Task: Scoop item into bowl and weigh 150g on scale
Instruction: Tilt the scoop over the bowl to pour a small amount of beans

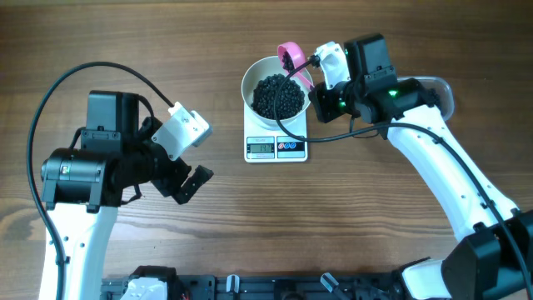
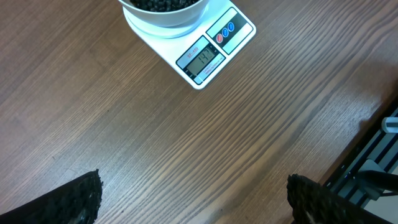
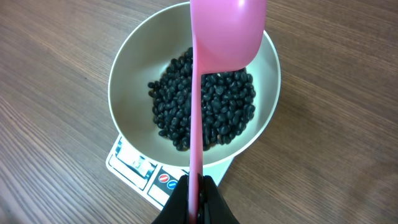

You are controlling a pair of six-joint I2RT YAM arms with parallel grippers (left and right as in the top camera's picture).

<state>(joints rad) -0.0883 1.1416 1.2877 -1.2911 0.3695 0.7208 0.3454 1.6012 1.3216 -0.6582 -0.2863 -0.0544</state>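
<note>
The white bowl [image 1: 256,77] stands on the small white scale [image 1: 276,147] and holds a dark heap of black beans [image 1: 278,96]. My right gripper [image 1: 321,81] is shut on the handle of a pink scoop [image 1: 291,57], whose head hangs over the bowl's far right rim. In the right wrist view the gripper [image 3: 198,200] clamps the handle, and the scoop [image 3: 227,31] reaches over the beans [image 3: 186,106] with none showing on it. My left gripper [image 1: 181,182] hovers open and empty left of the scale. Its wrist view shows its fingers [image 2: 81,199] wide apart and the lit display on the scale [image 2: 211,50].
A black rail [image 1: 275,287] runs along the table's front edge, seen also as a dark rack [image 2: 373,168] in the left wrist view. A pale rounded shape [image 1: 441,87] lies partly hidden behind the right arm. Bare wood lies between the left gripper and the scale.
</note>
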